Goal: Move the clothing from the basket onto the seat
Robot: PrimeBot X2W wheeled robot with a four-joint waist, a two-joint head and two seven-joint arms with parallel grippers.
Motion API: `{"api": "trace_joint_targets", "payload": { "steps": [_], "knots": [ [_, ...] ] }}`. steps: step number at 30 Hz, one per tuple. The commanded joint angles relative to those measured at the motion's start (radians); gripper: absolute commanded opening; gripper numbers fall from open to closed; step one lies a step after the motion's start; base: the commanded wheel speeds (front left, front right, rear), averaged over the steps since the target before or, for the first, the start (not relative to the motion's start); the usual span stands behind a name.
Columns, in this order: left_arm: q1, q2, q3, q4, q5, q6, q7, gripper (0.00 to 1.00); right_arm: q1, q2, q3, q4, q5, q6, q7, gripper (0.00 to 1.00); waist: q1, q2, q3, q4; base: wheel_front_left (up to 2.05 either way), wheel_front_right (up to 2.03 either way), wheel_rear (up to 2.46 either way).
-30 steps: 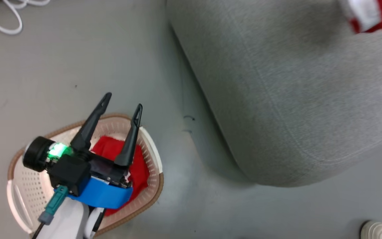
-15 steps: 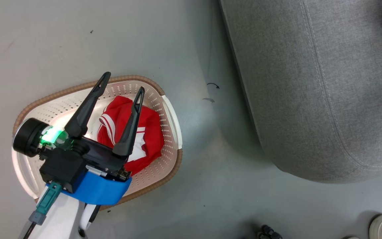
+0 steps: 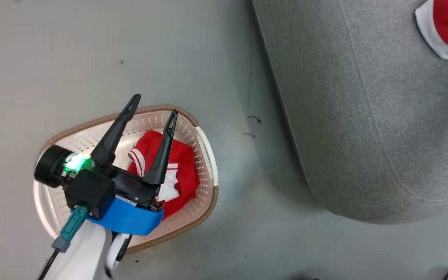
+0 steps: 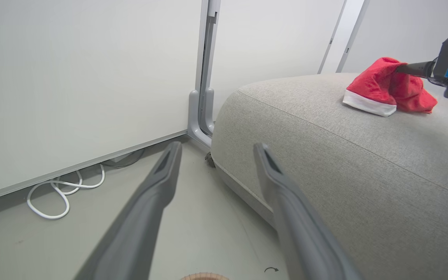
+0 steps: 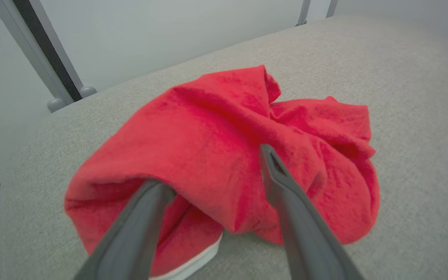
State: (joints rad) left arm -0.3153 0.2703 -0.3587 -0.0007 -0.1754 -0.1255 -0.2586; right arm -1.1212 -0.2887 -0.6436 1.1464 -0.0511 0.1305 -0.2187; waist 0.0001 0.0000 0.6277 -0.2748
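1 red garment (image 5: pixel 224 155) lies on the seat (image 3: pixel 364 116), white hem facing the basket (image 3: pixel 207 153).

A staged test space is suggested: a grey sofa (image 4: pixel 344 155) is set on bare floor (image 3: pixel 91 58), enclosed by white partition panels (image 4: pixel 72 77), a cable (image 4: pixel 64 190) left loose.

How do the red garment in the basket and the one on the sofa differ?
The basket garment sits in the cream perforated plastic basket and shows thin white stripes; the sofa garment lies on the light-grey fabric sofa and shows a broad white hem band. The open right hand has a finger under the sofa garment; the open left hand hovers clear of the basket garment. Both are crumpled red cloth with white trim.
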Motion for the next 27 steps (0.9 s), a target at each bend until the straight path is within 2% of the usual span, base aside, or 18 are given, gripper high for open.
{"api": "trace_joint_targets", "payload": {
  "steps": [1,9,15,20,27],
  "knots": [
    [-0.011,-0.005,0.001,0.008,-0.005,-0.001,-0.005,1.00,0.021,0.001,0.007,0.005,-0.012,0.000,-0.007,1.00,-0.0001,0.0000,-0.028,0.009,0.00,0.00,0.00],
    [0.026,-0.065,0.026,0.076,-0.035,0.000,-0.007,1.00,0.101,0.031,0.096,0.007,-0.009,0.000,-0.033,1.00,-0.0001,0.0000,-0.168,0.046,0.00,0.00,0.00],
    [0.075,-0.119,0.071,0.115,-0.052,-0.002,-0.008,1.00,0.214,0.061,0.238,-0.079,0.021,0.000,-0.045,1.00,-0.0001,0.0000,-0.283,0.082,0.00,0.00,0.00],
    [0.123,-0.150,0.118,0.145,-0.055,-0.003,-0.008,1.00,0.346,0.093,0.388,-0.219,0.033,0.000,-0.047,1.00,-0.0001,0.0000,-0.372,0.101,0.00,0.00,0.00],
    [0.180,-0.176,0.178,0.195,-0.046,-0.004,-0.008,1.00,0.571,0.165,0.486,-0.499,0.082,0.000,-0.047,1.00,-0.0001,0.0000,-0.464,0.141,0.00,0.00,0.00]
  ]
}}
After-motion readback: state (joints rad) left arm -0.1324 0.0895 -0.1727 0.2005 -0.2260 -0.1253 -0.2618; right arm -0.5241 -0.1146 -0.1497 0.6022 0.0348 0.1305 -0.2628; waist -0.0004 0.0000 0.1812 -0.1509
